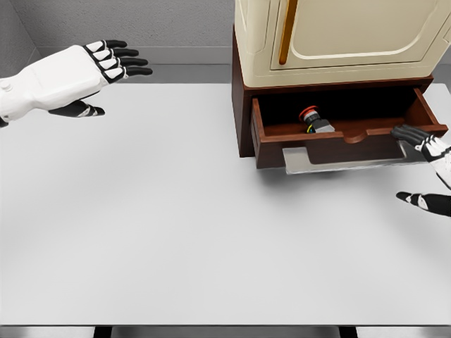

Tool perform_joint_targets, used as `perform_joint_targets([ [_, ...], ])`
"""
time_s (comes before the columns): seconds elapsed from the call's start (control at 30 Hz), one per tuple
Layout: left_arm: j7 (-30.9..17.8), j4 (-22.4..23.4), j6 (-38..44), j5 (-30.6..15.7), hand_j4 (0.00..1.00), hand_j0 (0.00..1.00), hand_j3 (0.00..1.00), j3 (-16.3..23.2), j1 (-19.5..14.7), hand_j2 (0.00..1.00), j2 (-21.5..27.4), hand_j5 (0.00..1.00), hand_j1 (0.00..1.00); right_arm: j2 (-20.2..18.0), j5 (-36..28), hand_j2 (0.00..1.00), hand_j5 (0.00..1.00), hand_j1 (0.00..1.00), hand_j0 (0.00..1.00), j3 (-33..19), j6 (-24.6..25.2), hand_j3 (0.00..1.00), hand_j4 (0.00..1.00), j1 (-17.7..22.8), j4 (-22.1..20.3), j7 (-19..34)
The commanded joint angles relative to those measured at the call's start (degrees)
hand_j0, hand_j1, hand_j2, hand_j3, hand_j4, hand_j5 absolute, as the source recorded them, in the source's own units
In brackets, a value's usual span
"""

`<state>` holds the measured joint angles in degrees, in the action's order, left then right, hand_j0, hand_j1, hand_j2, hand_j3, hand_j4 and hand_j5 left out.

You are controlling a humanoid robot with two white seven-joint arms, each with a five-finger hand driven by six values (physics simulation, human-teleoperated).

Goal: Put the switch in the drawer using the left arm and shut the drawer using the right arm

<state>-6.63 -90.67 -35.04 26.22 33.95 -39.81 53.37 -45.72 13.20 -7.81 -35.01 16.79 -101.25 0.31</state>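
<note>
switches: one (314,119) (red-capped, lay inside the drawer) | drawers: one (338,135), stood pulled open | cabinets: one cream-coloured (338,35) above the drawer | tables: one white (176,232) | robot hands: two, left hand (74,76) and right hand (428,169)

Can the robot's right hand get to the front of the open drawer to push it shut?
Probably yes. The right hand is open, its fingertips already at the right end of the drawer front, with nothing between them. The switch lies inside, and the left hand is far off over the table.
</note>
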Motion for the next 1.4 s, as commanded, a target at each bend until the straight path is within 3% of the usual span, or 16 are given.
perform_joint_targets([
  [0.0, 0.04, -0.21, 0.04, -0.38, 1.0, 1.0, 1.0, -0.2, 0.0, 1.0, -0.02, 1.0, 1.0, 0.02, -0.02, 1.0, 1.0, 1.0, 1.0, 1.22, 0.01, 1.0, 1.0, 0.0, 0.0, -0.05],
  [0.53, 0.04, -0.56, 0.04, -0.38, 1.0, 1.0, 1.0, -0.11, 0.18, 1.0, -0.11, 1.0, 1.0, 0.02, 1.39, 1.0, 1.0, 1.0, 1.0, 1.31, 0.01, 1.0, 1.0, -0.09, 0.35, 0.04],
  [0.67, -0.05, -0.47, 0.04, -0.29, 1.0, 1.0, 1.0, -0.11, 0.53, 1.0, -0.02, 1.0, 1.0, 0.02, 1.47, 1.0, 1.0, 1.0, 1.0, 4.12, 0.01, 1.0, 1.0, -3.34, 1.58, -0.05],
  [0.9, -0.14, -0.47, 0.04, -0.29, 1.0, 1.0, 1.0, -0.11, 0.79, 1.0, 0.06, 1.0, 1.0, 0.02, 1.3, 1.0, 1.0, 1.0, 1.0, 4.03, 0.01, 1.0, 1.0, -4.13, 1.23, -0.05],
  [1.23, -0.14, -0.38, 0.04, -0.2, 1.0, 1.0, 1.0, -0.11, 0.79, 1.0, 0.06, 1.0, 1.0, -0.07, -2.39, 1.0, 1.0, 1.0, 1.0, -2.2, 0.01, 1.0, 1.0, -3.08, 0.0, -0.58],
  [1.37, -0.14, -0.47, 0.04, -0.2, 1.0, 1.0, 1.0, -0.11, 0.79, 1.0, 0.06, 1.0, 1.0, 0.02, -2.66, 1.0, 1.0, 1.0, 1.0, -8.01, 0.01, 1.0, 1.0, 0.96, 0.09, -0.49],
])
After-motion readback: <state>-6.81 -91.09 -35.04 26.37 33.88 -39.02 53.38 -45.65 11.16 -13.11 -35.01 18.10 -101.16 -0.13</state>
